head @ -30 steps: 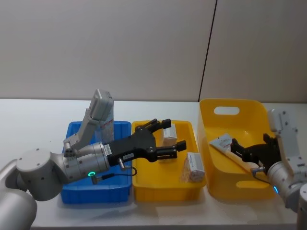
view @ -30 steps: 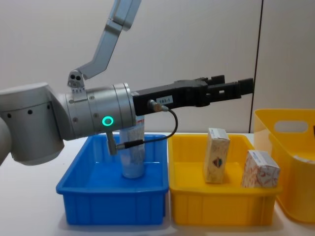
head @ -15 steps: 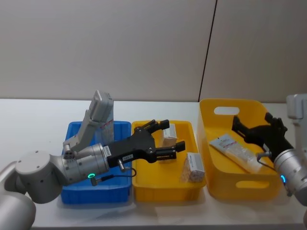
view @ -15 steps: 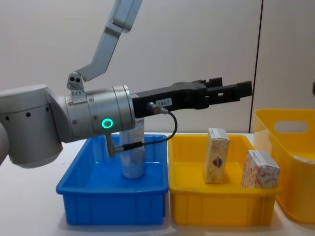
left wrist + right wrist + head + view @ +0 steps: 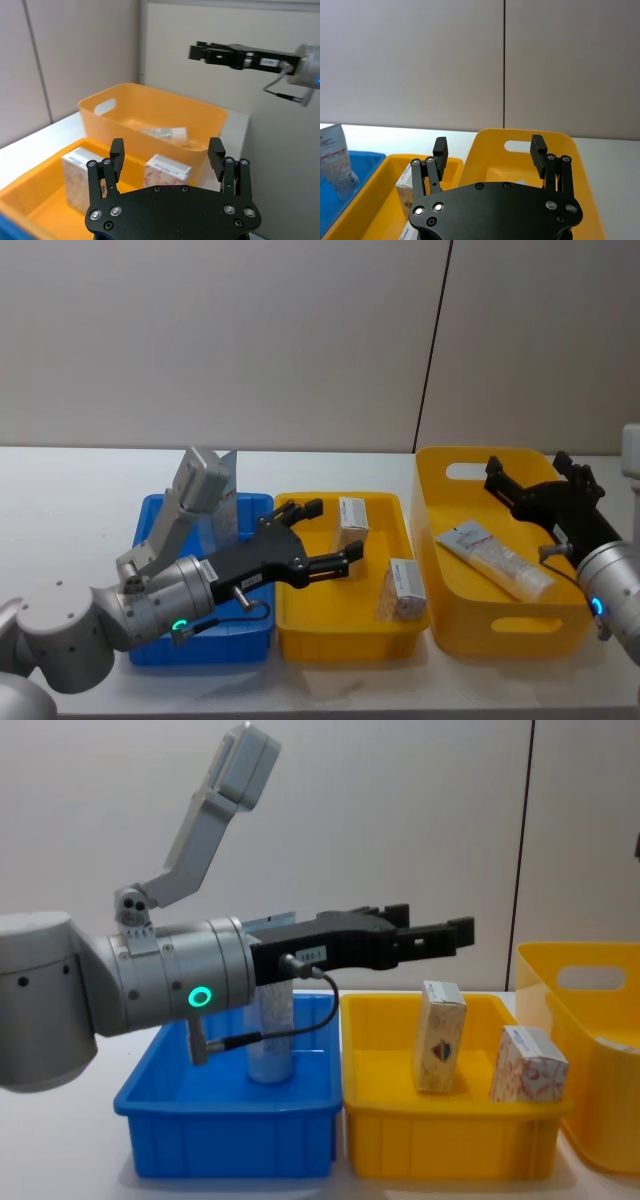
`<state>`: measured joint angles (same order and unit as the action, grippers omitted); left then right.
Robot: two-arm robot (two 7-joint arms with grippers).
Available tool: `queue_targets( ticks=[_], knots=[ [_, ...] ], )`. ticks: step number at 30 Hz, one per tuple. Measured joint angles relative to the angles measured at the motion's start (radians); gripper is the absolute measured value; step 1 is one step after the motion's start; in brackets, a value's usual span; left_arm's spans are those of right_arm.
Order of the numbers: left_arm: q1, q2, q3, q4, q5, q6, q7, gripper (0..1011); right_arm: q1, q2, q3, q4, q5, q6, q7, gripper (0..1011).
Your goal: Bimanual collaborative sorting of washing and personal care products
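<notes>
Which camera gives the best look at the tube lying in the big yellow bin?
Head view: looking down from above, it shows the tube whole, lying diagonally on the floor of the bin. The left wrist view catches part of the tube beyond the bin's rim. The chest view meets the bin's wall side-on.

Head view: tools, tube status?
Left tool open, empty, over low yellow plastic tray. Right tool open above tall yellow plastic bin; pale squeeze tube lying inside. Nothing obstructing.
</notes>
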<state>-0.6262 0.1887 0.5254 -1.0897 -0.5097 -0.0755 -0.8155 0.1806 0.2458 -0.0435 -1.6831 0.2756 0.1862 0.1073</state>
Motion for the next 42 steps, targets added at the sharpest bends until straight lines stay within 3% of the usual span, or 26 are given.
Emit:
queue_targets(
  ticks=[21, 42],
  knots=[
    [0.135, 0.067, -0.025, -0.186, 0.108, 0.032, 0.279, 1001, -0.177, 0.083, -0.166, -0.076, 0.011, -0.139, -0.037, 1003],
    [0.266, 0.132, -0.049, -0.367, 0.212, 0.062, 0.55, 1001, -0.195, 0.092, -0.182, -0.084, 0.012, -0.152, -0.041, 1004]
  ],
)
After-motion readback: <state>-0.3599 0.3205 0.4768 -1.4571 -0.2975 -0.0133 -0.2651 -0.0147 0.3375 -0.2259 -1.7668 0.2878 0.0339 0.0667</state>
